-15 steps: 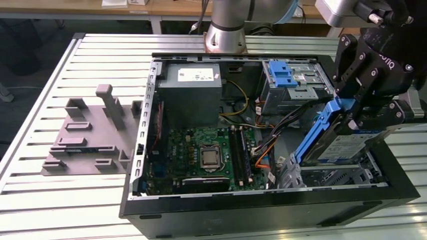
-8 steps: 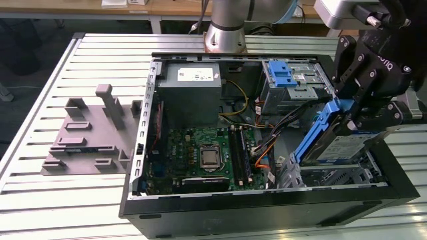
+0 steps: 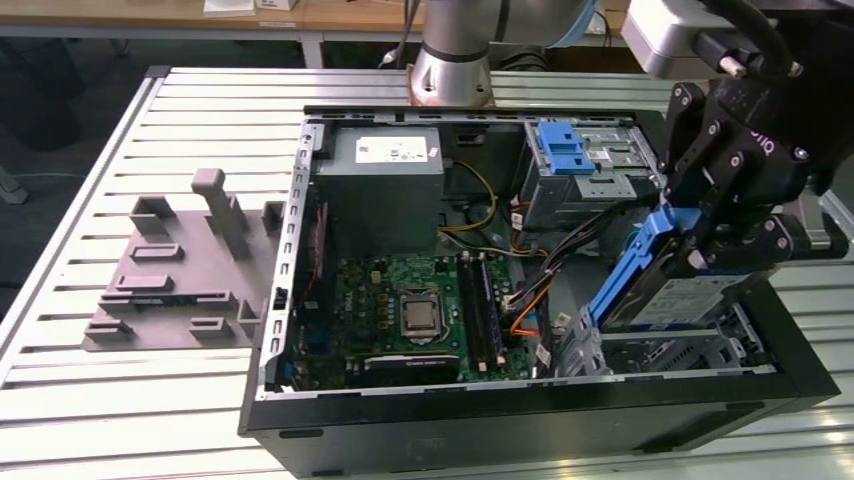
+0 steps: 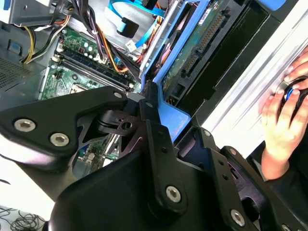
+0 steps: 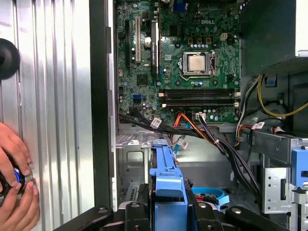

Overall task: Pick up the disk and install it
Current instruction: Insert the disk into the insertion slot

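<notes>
Disk [image 3: 671,299] in gripper [image 3: 694,256] over case [image 3: 534,418] on slatted table [image 3: 187,400]

White sticker [image 3: 398,150] on power supply [image 3: 387,190], across case from gripper [image 3: 694,258]: print too small to read. Blue-and-white label [image 3: 694,305] on disk [image 3: 665,285], clamped in gripper: text illegible. White wordmark [image 5: 214,21] on motherboard [image 5: 159,67], ahead of gripper, beside processor socket: short row of capitals.

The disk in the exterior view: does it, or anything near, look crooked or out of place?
The disk stands steeply tilted over its bay, not seated, clamped in the gripper. A person's hand lies on the table beside the computer case.
</notes>
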You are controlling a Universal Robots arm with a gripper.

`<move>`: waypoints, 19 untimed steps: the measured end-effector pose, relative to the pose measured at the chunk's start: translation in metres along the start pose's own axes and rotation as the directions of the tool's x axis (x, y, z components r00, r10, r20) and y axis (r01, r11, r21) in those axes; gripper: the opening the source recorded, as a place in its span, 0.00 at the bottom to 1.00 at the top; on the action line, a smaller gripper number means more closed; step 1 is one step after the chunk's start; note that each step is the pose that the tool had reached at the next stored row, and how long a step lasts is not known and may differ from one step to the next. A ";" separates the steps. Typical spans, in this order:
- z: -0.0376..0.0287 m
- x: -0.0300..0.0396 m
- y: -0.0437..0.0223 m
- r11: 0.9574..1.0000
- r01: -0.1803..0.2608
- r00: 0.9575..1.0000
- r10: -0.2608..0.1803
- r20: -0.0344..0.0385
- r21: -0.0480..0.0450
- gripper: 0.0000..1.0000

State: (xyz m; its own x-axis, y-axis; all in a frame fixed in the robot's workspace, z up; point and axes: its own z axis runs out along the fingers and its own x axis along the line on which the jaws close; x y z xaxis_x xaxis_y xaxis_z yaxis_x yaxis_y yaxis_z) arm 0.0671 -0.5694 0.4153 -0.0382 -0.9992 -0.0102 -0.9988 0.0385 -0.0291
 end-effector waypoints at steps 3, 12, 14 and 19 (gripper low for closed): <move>0.0023 0.0000 0.0001 1.000 0.000 1.000 0.000 0.000 0.000 0.36; 0.0084 0.0001 0.0003 1.000 0.000 1.000 0.000 0.000 0.000 0.36; 0.0095 0.0001 0.0003 1.000 0.000 1.000 0.000 0.000 0.000 0.36; 0.0120 0.0001 0.0004 1.000 0.000 1.000 0.000 0.000 0.000 0.36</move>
State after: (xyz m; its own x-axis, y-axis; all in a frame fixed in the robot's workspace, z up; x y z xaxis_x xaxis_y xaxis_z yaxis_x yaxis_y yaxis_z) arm 0.0671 -0.5694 0.4033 -0.0382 -0.9992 -0.0101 -0.9988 0.0385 -0.0290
